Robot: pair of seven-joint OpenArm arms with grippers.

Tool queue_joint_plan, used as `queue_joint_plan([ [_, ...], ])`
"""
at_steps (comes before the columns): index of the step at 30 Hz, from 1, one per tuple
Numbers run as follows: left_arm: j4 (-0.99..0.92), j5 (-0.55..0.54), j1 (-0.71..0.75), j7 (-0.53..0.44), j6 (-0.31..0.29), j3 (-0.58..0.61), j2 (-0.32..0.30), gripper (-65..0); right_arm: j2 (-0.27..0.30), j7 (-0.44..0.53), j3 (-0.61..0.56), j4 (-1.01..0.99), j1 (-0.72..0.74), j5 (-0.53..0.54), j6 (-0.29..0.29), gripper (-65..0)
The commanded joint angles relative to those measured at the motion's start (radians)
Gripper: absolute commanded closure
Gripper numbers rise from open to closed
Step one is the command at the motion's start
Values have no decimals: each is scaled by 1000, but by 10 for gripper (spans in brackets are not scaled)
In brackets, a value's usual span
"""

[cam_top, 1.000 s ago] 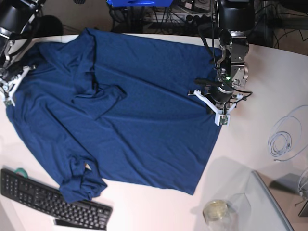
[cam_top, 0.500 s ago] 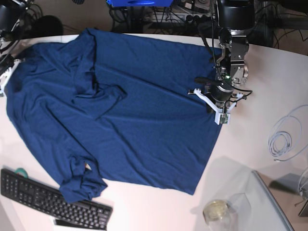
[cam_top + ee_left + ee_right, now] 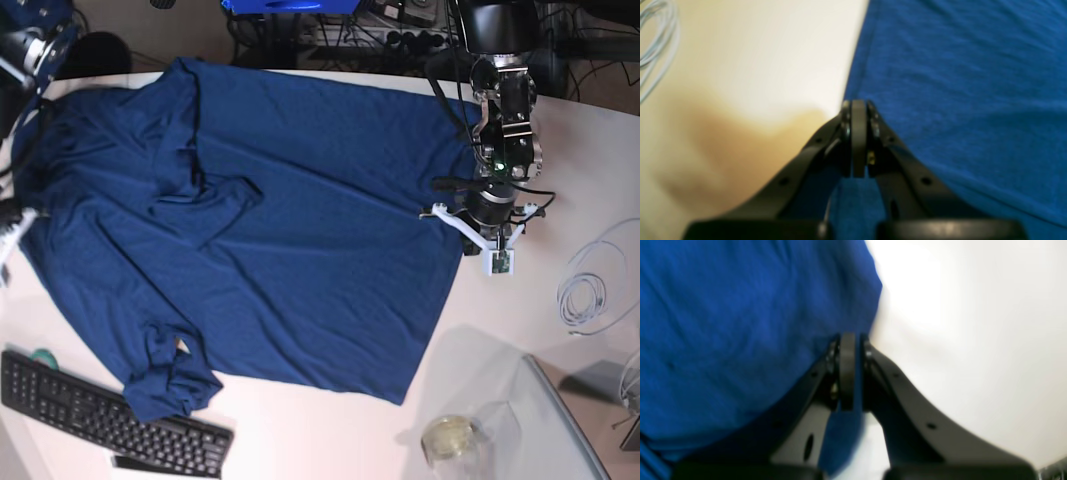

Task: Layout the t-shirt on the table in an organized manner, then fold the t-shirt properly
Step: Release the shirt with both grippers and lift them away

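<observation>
Mostly spread, the t-shirt (image 3: pixel 280 230) lies across the white bench (image 3: pixel 560 130), its body fairly flat but with a folded flap near the middle and one sleeve bunched in a lump just beside the keyboard (image 3: pixel 100 410) at the front. Its right-hand hem in the base view runs close beside the left gripper (image 3: pixel 858 110), whose jaws are pressed fully together. In the left wrist view the jaws sit right at the hem line, with blue cloth beneath and behind them; whether a sliver of hem is pinched between them I cannot tell, since the tips are blurred and no fabric clearly shows in the seam.

The right gripper (image 3: pixel 850 340) is at the opposite edge of the garment, at the far left of the base view and largely cut off there. Its jaws are almost closed, and a strip of blue cloth shows between them below the tips, so it appears to have a thin pinch of the t-shirt's edge.

The knit looks soft, light and limp. It should drape and wrinkle rather than hold any shape, and drag across the smooth bench with little resistance, so one held edge will likely pull the rest along unevenly. Good places to take hold would be the hems and shoulder seams, where the doubled cloth gives a thicker bite; pinching a single layer mid-panel risks slipping or lifting a tent. The crumpled sleeve needs drawing out by its cuff before folding.
</observation>
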Motion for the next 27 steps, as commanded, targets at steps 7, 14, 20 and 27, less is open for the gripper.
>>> queue_joint_plan([
  [7,-130,-4,-170,-21,2,6,49,0,85,146,-117,-399,186,2,-78,-30],
  [14,-385,6,-317,-32,2,16,81,0,68,172,-119,-431,196,2,-92,-35],
  [20,-641,6,-400,-215,3,6,78,0,62,354,-119,-523,209,2,-240,-36],
  [27,-701,-4,-464,-268,3,4,69,0,109,562,-120,-715,299,2,-308,-36],
])
